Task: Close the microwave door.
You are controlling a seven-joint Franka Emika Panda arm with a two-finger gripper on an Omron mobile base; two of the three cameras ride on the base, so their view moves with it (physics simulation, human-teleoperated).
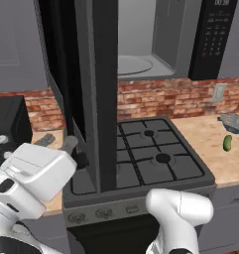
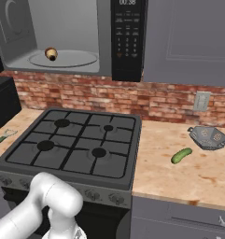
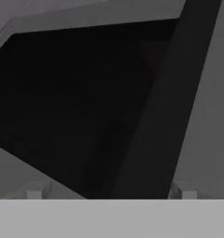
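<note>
left base view: you saw the microwave door [image 1: 98,94] swung fully open at frame centre, unclosed; the gripper [image 3: 111,193] was spread, empty.

A home kitchen: a black four-burner gas stove [image 2: 76,142] sits in a tan stone-look counter [image 2: 198,163] against a red brick backsplash [image 2: 160,100]. At its 12 o'clock hangs a grey box-shaped microwave [image 2: 62,37]; at 3 o'clock, probably a green pickle [image 2: 181,155].
</note>
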